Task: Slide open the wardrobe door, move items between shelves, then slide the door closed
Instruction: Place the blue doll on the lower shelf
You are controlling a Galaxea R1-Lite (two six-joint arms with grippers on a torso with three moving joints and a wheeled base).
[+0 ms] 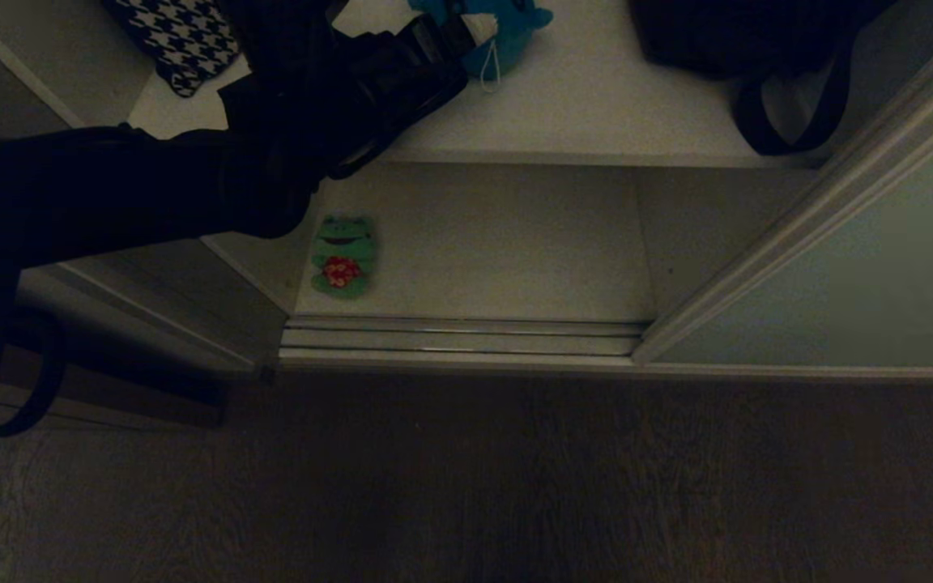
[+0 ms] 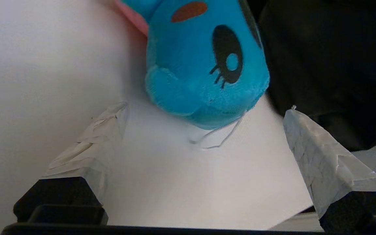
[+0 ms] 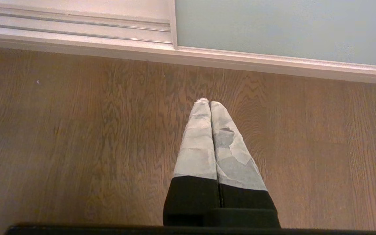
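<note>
The head camera is looking down into the open wardrobe and the wooden floor (image 1: 466, 486). The left wrist camera is sitting very near the blue toy (image 2: 204, 65) on the upper shelf (image 1: 596, 105) — both views are sharing it. The right wrist camera is facing the floor by the door (image 3: 286, 29).

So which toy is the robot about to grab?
Look in the open wardrobe, on the upper shelf. Between the houndstooth cloth and the black bag lies a blue plush, before the open left gripper. The green frog lies a shelf lower.
</note>
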